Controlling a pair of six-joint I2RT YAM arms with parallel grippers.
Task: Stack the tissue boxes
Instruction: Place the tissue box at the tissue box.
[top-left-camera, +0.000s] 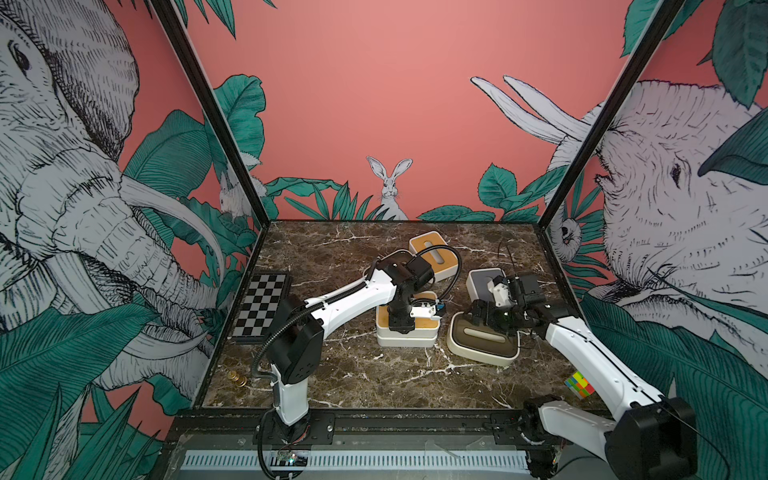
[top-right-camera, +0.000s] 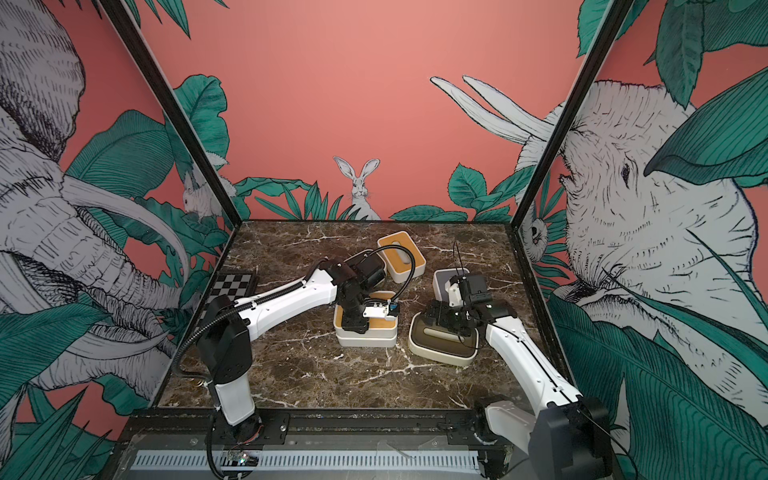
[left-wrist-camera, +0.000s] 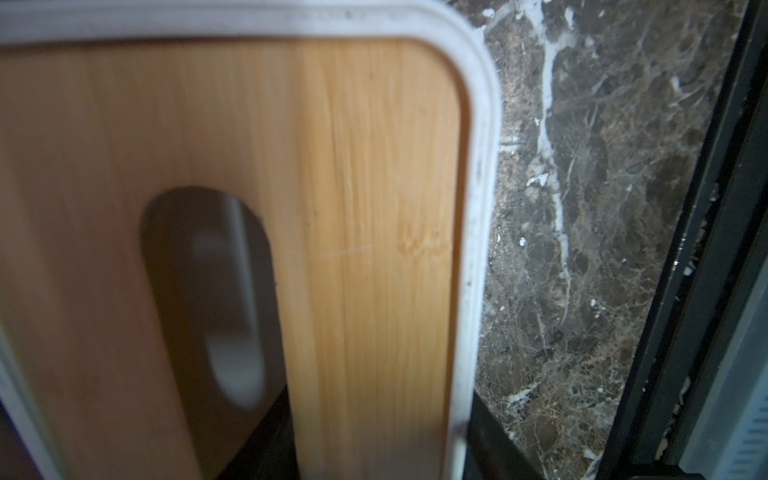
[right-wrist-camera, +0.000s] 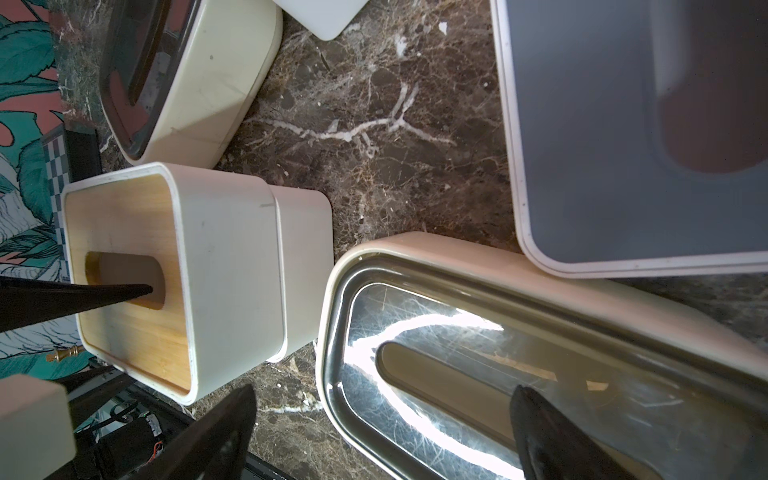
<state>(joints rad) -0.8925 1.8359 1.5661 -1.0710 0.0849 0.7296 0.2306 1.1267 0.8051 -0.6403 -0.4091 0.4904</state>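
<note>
A bamboo-lid tissue box (top-left-camera: 424, 324) (right-wrist-camera: 224, 282) sits on a second white box (top-left-camera: 409, 343) (right-wrist-camera: 305, 262) at mid-table. My left gripper (top-left-camera: 401, 328) (left-wrist-camera: 376, 449) is shut on the upper box, one finger down its slot and one outside the rim. My right gripper (top-left-camera: 486, 320) (right-wrist-camera: 382, 399) hangs open over a dark-brown-lid box (top-left-camera: 484, 343) (right-wrist-camera: 540, 374), touching nothing. Just behind it stands a grey-lid box (top-left-camera: 482, 278) (right-wrist-camera: 602, 145). A further bamboo-lid box (top-left-camera: 436, 253) lies at the back. Another dark-lid box (top-right-camera: 359, 257) (right-wrist-camera: 187, 83) is half hidden by my left wrist.
A checkerboard (top-left-camera: 262, 307) lies by the left wall, with small gold chess pieces (top-left-camera: 236, 378) near the front left corner. A multicoloured cube (top-left-camera: 579, 384) sits at the front right beside my right arm. Black frame rails (top-left-camera: 374, 415) edge the marble table.
</note>
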